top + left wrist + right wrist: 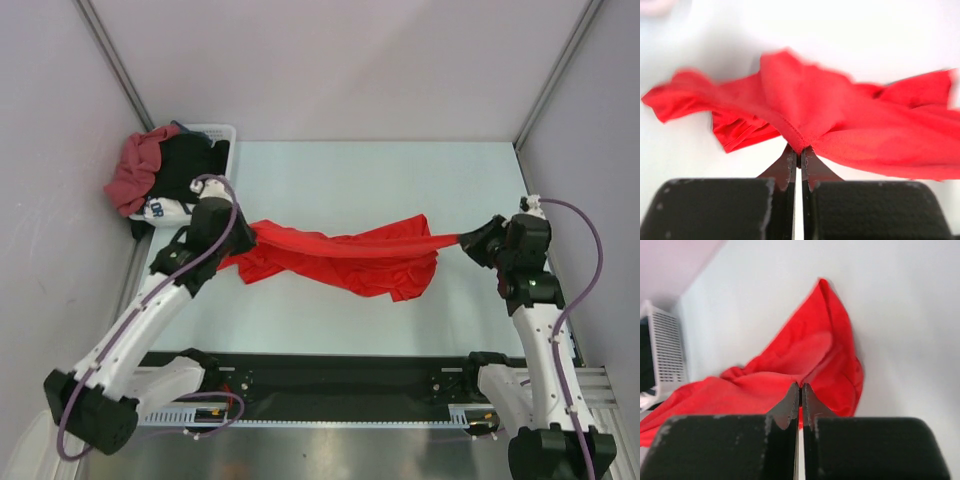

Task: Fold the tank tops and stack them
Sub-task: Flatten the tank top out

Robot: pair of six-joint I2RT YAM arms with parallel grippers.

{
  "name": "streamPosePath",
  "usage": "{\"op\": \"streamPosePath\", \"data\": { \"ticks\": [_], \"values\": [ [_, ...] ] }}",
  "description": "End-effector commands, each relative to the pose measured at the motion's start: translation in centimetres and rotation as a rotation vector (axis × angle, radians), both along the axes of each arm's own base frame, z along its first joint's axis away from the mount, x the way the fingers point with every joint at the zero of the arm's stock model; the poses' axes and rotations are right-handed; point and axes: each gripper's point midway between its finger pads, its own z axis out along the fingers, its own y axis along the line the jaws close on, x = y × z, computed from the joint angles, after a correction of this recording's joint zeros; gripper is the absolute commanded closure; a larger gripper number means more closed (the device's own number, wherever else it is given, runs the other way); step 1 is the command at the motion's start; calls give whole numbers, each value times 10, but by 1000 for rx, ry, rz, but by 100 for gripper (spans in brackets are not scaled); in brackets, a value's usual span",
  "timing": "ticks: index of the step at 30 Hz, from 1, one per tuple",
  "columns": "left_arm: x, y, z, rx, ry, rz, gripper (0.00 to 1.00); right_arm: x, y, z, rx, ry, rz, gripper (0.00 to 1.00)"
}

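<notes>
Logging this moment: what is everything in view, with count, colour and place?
bright red tank top: 1, bright red, mid-table, stretched between both grippers
maroon tank top: 1, dusty maroon-red, draped over the basket's left side
black garment: at least 1, black, in the basket
white cloth: 1, white with dark lettering, at the basket's near side
basket: 1, white, far left corner
table: 1, pale grey-green
left gripper: 1, black, shut on the top's left end
right gripper: 1, black, shut on its right end
</notes>
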Motion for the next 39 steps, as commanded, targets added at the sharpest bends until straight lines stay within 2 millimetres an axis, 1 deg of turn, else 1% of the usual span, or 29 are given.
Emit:
{"op": "streamPosePath", "data": {
  "ticks": [1, 2, 4, 5, 7, 9, 11, 12, 14, 15, 16, 18, 20, 22, 23, 26, 27, 28, 29, 30, 31, 32, 33, 34, 35, 36, 37, 38, 39],
  "values": [
    [-19, 7, 60, -45, -97, -16, 100, -11, 7, 62, -11, -133, 50, 100],
    [-27, 10, 89, -79, -162, -15, 100, -14, 8, 86, -17, -185, 57, 100],
    [-43, 14, 110, -106, -195, -23, 100, -33, 10, 118, -30, -248, 65, 100],
    [-51, 16, 137, -138, -252, -24, 100, -44, 11, 155, -39, -338, 64, 100],
    [-78, 28, 174, -183, -346, -20, 100, -66, 11, 189, -50, -425, 55, 100],
    [-112, 45, 225, -253, -494, -6, 100, -105, 10, 246, -67, -587, 31, 100],
    [-141, 59, 267, -308, -624, -1, 100, -139, 11, 282, -81, -714, 22, 100],
    [-154, 63, 280, -328, -668, -6, 100, -162, 13, 307, -93, -804, 23, 100],
    [-184, 72, 308, -373, -769, -32, 100, -189, 17, 330, -107, -908, 41, 100],
    [-193, 75, 316, -388, -802, -42, 100, -217, 22, 349, -124, -1011, 55, 100],
    [-206, 79, 322, -405, -845, -48, 100, -228, 23, 357, -129, -1054, 59, 100],
    [-215, 83, 329, -426, -885, -50, 100, -254, 26, 372, -138, -1149, 59, 100],
    [-216, 87, 332, -425, -905, -33, 100, -266, 27, 382, -145, -1195, 61, 100],
    [-206, 87, 330, -411, -889, -11, 100, -256, 27, 386, -150, -1185, 64, 100],
    [-191, 83, 327, -396, -863, 3, 100, -248, 26, 386, -150, -1170, 68, 100],
    [-157, 74, 321, -365, -827, 30, 100, -192, 23, 377, -140, -1049, 74, 100],
    [-133, 69, 317, -332, -791, 54, 100, -178, 22, 376, -137, -1029, 78, 100],
    [-122, 67, 317, -315, -781, 68, 100, -162, 21, 373, -130, -998, 80, 100],
    [-111, 66, 323, -300, -792, 79, 100, -128, 22, 364, -118, -929, 100, 100],
    [-84, 58, 318, -265, -747, 93, 100, -115, 23, 368, -112, -938, 112, 100],
    [-75, 56, 321, -241, -745, 96, 100, -100, 24, 367, -101, -925, 121, 100],
    [-71, 57, 338, -243, -773, 106, 100, -75, 24, 362, -79, -888, 126, 100],
    [-62, 56, 344, -233, -778, 113, 100, -65, 24, 372, -75, -915, 129, 100],
    [-42, 51, 343, -200, -756, 127, 100, -54, 24, 376, -67, -916, 132, 100],
    [-44, 57, 368, -212, -809, 147, 100, -27, 21, 373, -52, -881, 124, 100],
    [-41, 58, 380, -211, -828, 151, 100, -30, 23, 398, -56, -940, 131, 100],
    [-26, 53, 383, -200, -815, 144, 100, -26, 23, 407, -57, -952, 136, 100],
    [-43, 59, 417, -213, -893, 138, 100, -22, 24, 418, -59, -967, 142, 100],
    [-49, 59, 431, -218, -933, 121, 100, -13, 24, 424, -59, -967, 147, 100]
  ]
}}
